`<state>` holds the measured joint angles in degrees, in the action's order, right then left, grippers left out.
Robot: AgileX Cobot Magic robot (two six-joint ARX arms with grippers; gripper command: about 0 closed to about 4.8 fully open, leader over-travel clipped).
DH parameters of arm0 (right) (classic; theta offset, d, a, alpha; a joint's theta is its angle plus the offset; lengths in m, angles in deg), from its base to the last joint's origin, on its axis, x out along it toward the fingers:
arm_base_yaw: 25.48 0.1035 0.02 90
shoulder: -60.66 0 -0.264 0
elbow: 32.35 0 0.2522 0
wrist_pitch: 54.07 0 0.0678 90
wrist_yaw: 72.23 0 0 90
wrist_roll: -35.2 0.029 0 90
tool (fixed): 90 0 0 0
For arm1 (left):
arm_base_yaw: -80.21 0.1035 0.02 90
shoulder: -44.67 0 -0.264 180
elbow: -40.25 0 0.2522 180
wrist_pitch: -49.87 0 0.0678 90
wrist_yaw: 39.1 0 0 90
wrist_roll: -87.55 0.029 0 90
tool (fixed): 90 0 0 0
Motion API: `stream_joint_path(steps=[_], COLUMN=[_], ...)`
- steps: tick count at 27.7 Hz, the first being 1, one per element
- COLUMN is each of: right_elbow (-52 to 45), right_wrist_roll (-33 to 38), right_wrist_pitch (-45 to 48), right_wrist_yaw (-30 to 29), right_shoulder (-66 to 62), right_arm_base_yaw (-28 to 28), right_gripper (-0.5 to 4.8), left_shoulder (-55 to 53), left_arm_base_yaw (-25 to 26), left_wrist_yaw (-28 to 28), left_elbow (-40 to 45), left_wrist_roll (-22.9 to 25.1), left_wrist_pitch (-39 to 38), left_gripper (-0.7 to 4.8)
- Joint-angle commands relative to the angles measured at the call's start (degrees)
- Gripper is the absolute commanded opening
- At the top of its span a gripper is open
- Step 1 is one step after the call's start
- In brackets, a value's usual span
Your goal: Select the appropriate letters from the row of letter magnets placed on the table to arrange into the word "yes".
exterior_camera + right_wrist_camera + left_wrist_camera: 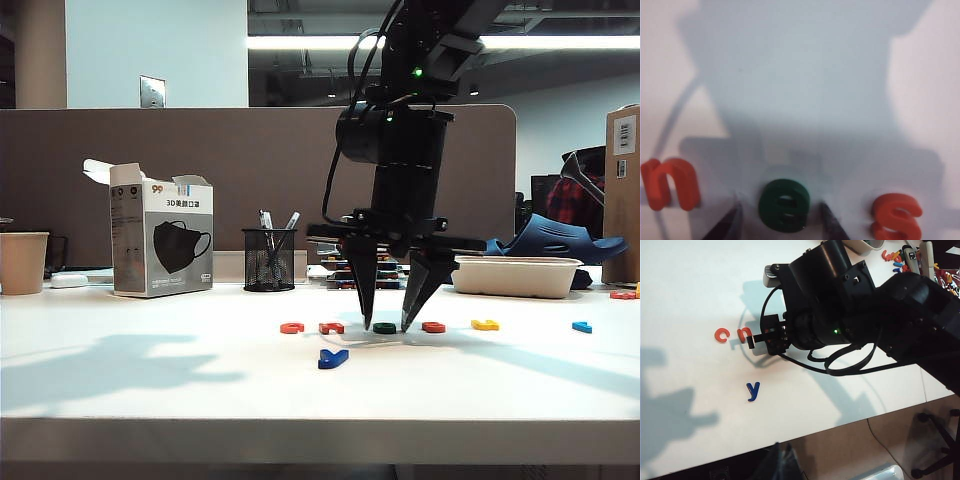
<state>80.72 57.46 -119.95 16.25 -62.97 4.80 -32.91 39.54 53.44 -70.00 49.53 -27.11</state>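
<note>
— Where do we stand on the counter point(140, 370)?

— Our right hand point(393, 325) is down on it, fingers parted either side of the green "e" point(784, 205), not yet clamped. The "e" lies squarely between them — "s" point(896, 216) just beside, "y" point(333, 358) nearer the front edge.

— And the left hand?

— Shut on nothing; how high it is, we cannot tell.

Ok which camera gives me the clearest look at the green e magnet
The right wrist view: the green e is at the bottom centre of the frame, readable, flat on the table between the right gripper fingertips. The exterior view shows only a small dark green lump between those tips. The left wrist view hides it behind the right arm.
</note>
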Motion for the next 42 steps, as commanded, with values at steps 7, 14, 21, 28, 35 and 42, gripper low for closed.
stream_joint_path(steps=[7,14,21,28,35,42], right_elbow=[0.1,0.1,0.1,0.1,0.1,0.1], right_wrist_roll=[0.3,0.2,0.2,0.2,0.2,0.2], right_wrist_pitch=[0.1,0.2,0.4,1.2,0.6,-0.5], right_wrist_yaw=[-0.1,-0.1,-0.1,0.0,0.1,0.1], right_shoulder=[-0.1,-0.1,-0.1,-0.1,-0.1,0.2], right_arm_base_yaw=[0.0,0.0,0.0,0.0,0.0,0.0], right_gripper=[1.68,1.29,1.16,1.16,1.16,1.16], left_shoulder=[0.1,0.1,0.1,0.1,0.1,0.1], left_arm_base_yaw=[0.0,0.0,0.0,0.0,0.0,0.0], left_wrist_yaw=[0.0,0.0,0.0,0.0,0.0,0.0], left_elbow=[-0.2,-0.2,-0.2,-0.2,-0.2,-0.2], left_wrist_roll=[0.2,0.2,0.2,0.2,0.2,0.2], left_wrist_pitch=[0.3,0.3,0.3,0.3,0.3,0.3], left_gripper=[-0.05,-0.05,-0.05,-0.05,-0.05,-0.05])
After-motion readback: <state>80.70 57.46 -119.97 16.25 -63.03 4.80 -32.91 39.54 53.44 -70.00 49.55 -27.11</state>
